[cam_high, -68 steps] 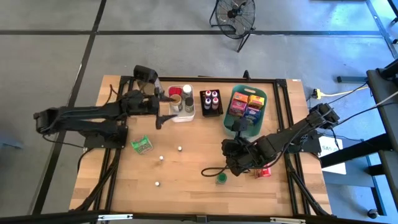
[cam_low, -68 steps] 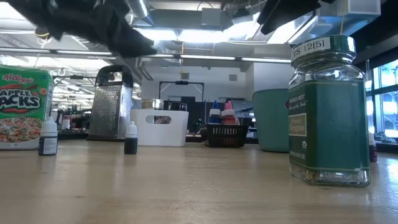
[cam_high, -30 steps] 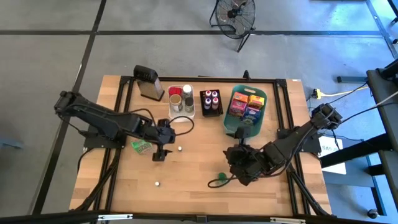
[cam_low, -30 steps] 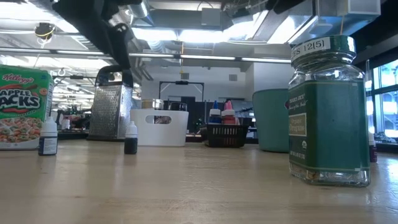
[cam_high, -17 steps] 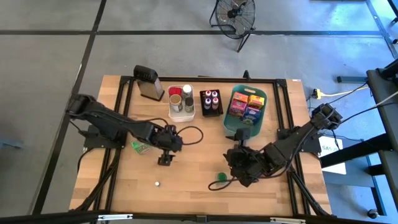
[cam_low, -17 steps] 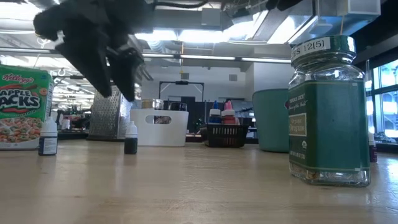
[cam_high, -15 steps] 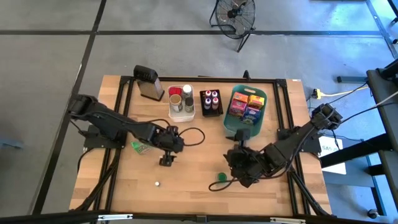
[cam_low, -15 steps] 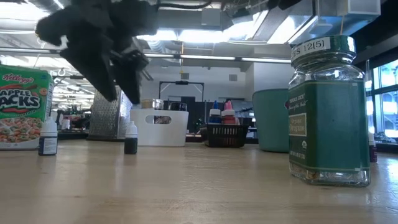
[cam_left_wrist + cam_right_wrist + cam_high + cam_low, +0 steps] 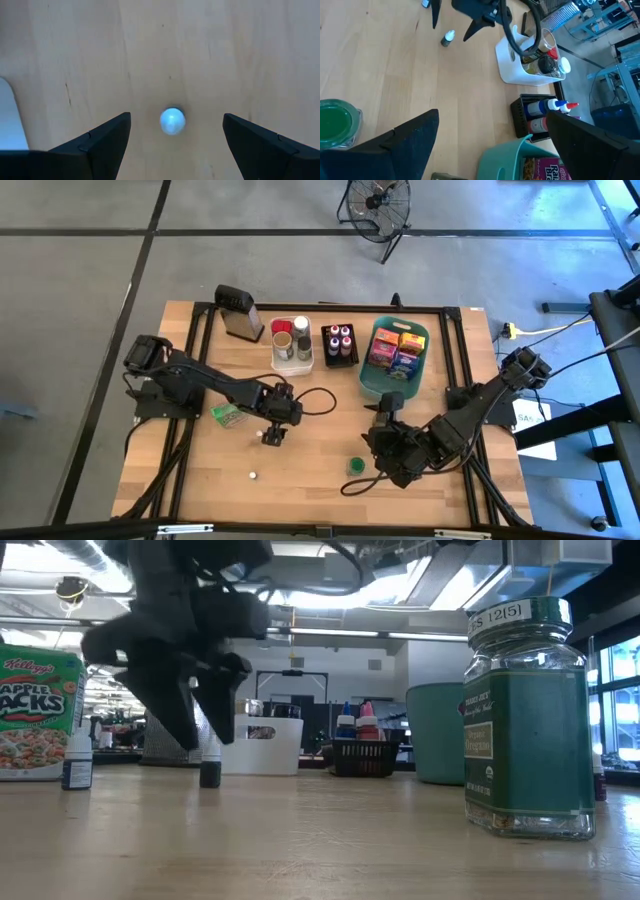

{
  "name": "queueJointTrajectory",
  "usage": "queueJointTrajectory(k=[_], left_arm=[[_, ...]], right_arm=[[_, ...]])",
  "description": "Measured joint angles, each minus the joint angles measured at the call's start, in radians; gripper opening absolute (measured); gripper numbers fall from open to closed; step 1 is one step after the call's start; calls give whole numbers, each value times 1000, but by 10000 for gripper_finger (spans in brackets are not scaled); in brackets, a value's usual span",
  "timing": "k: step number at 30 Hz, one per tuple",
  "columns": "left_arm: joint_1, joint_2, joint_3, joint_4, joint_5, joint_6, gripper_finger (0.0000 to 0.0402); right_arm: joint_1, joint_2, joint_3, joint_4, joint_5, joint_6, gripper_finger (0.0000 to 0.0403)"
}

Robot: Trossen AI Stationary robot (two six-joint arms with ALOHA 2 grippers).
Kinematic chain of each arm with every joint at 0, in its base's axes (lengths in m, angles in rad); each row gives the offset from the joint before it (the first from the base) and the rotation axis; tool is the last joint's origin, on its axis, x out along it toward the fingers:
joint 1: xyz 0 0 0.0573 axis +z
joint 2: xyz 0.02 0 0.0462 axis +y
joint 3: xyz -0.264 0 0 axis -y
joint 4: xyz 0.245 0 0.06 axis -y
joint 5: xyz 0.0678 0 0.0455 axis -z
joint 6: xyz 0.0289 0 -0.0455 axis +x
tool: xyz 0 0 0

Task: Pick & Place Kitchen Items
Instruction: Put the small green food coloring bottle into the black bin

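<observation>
My left gripper (image 9: 268, 437) (image 9: 205, 735) is open and points down over a small dark bottle with a white cap (image 9: 172, 121) (image 9: 210, 774), which stands upright on the table. Its fingers stand on either side of the bottle without touching it. A second small bottle (image 9: 253, 475) stands nearer the near edge. A green packet (image 9: 228, 415) lies left of the gripper. My right gripper (image 9: 372, 465) (image 9: 492, 115) is open beside a green-lidded jar (image 9: 356, 466) (image 9: 335, 125) and touches nothing.
Along the far side stand a metal grater (image 9: 237, 312), a white bin (image 9: 292, 365) with jars, a black tray (image 9: 340, 360) of bottles and a teal basket (image 9: 368, 380) of boxes. Bare wood lies between the arms. The low view shows a cereal packet (image 9: 35, 710) and another bottle (image 9: 77, 768).
My left gripper moved toward the table's right and near edge, then came down over the small bottle, staying open. The bottle has not moved. My right arm shifted only slightly beside the green jar.
</observation>
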Motion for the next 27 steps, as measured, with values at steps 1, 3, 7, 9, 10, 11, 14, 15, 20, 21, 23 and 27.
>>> queueJointTrajectory(k=[1, 3, 7, 9, 10, 11, 14, 15, 20, 21, 23, 27], left_arm=[[4, 6, 0, 2, 0, 3, 309], [10, 8, -2, -1, 0, 3, 306], [14, 7, -1, 4, 1, -1, 297], [14, 8, -1, 6, 1, -3, 293], [13, 12, -1, 7, 1, -3, 291], [13, 17, -1, 7, 2, -4, 290], [13, 31, -1, 13, 5, -3, 287], [13, 37, -1, 15, 5, -3, 286], [13, 45, -1, 32, 5, 12, 285], [13, 45, -1, 33, 5, 15, 285], [13, 45, -1, 38, 5, 22, 284], [13, 45, -1, 37, 5, 22, 277]], right_arm=[[0, 0, 0, 0, 0, 0, 369], [0, 0, 0, 0, 0, 0, 369], [0, 0, 0, 0, -5, 1, 369], [0, 0, 0, 1, -5, 1, 369], [0, 0, 0, 1, -5, 1, 369], [0, 0, 0, 1, -5, 3, 369], [0, 0, 0, 4, -8, 3, 369], [0, 0, 0, 5, -8, 3, 369], [0, 0, 0, 4, -8, 3, 369], [0, 0, 0, 4, -8, 3, 369], [0, 0, 0, 4, -8, 3, 369], [0, 0, 0, 5, -8, 3, 369]])
